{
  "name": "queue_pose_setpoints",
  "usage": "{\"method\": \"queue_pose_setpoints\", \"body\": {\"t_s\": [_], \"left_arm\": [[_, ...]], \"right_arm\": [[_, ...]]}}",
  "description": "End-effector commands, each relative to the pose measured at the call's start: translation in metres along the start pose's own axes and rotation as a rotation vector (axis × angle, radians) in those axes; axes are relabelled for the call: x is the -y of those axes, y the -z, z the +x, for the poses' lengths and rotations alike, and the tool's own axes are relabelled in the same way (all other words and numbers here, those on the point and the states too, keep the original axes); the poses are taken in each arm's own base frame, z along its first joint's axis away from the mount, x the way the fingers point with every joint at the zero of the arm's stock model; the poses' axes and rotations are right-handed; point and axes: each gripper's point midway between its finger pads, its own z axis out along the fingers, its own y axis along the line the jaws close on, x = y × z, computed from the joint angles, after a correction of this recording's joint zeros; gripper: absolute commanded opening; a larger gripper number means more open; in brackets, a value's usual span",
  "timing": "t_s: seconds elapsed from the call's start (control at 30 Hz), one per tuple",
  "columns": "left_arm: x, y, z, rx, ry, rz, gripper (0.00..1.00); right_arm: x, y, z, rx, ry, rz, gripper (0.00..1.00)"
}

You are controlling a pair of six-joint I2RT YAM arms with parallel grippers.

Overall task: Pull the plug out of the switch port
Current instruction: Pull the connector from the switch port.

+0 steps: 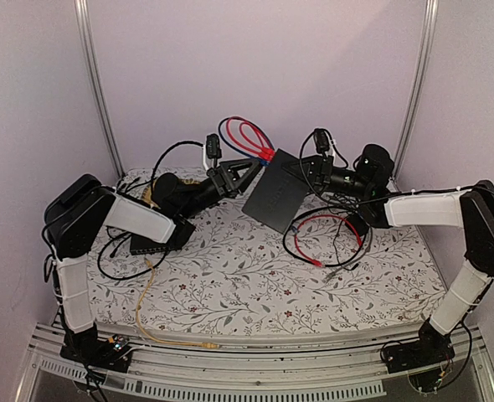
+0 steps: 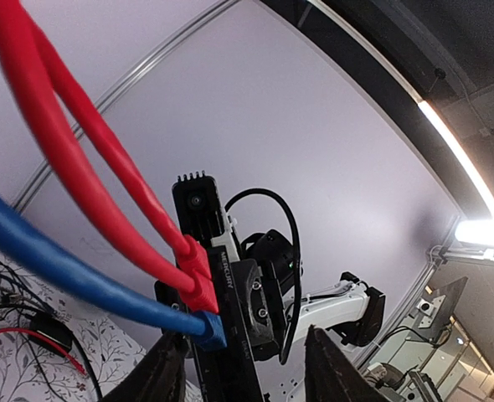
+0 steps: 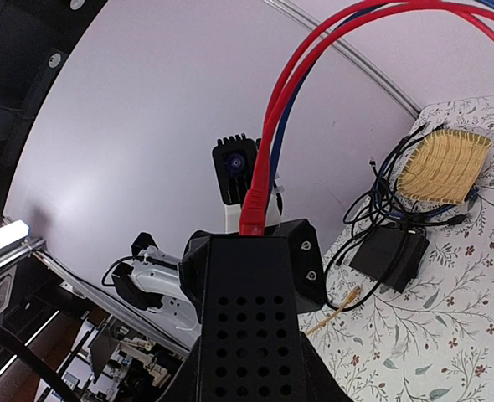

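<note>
While the right tool (image 1: 312, 173) is clamped on the right-hand corner of the switch (image 1: 276, 201), the top view shows that flat black box lifted off the floral worktop (image 1: 230, 276) and tilted, with its thin port edge (image 1: 270, 164) facing up and left. A red plug (image 1: 268, 153) and a blue plug (image 1: 265, 161) sit in that edge, and their cables (image 1: 243, 134) loop up behind the switch. The left tool (image 1: 249, 171) is just left of the switch, at the plugs. A dark grey box (image 1: 159, 239) lies well left of the switch, and a loose red cable (image 1: 331, 239) lies below and right of it.

From the left wrist, the fingers (image 2: 165, 375) stand apart on either side of the switch's edge. The blue plug is just beside one of them, but whether they touch cannot be told. The red plug sits just above the blue one.

From the right wrist, the switch's perforated face fills the foreground, gripped low in the frame. The red plug is seated at its far edge.
</note>
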Motion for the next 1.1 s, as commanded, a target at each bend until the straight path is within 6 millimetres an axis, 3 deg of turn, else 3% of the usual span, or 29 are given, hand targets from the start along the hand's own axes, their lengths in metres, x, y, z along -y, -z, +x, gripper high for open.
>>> {"method": "queue_pose_setpoints", "body": {"t_s": [0.0, 0.23, 1.07], "left_arm": [[-0.0008, -0.0064, 0.0089, -0.022, -0.024, 0.017, 0.49], [-0.0029, -0.0119, 0.0154, -0.033, -0.021, 0.011, 0.47], [-0.0028, -0.0156, 0.0076, -0.025, -0.026, -0.003, 0.36]], "right_arm": [[-0.0410, -0.0062, -0.0245, 0.065, 0.120, -0.110, 0.01], [-0.0406, -0.0085, -0.0254, 0.065, 0.119, -0.112, 0.01], [-0.0388, -0.0078, -0.0189, 0.039, 0.123, -0.102, 0.01]]}}
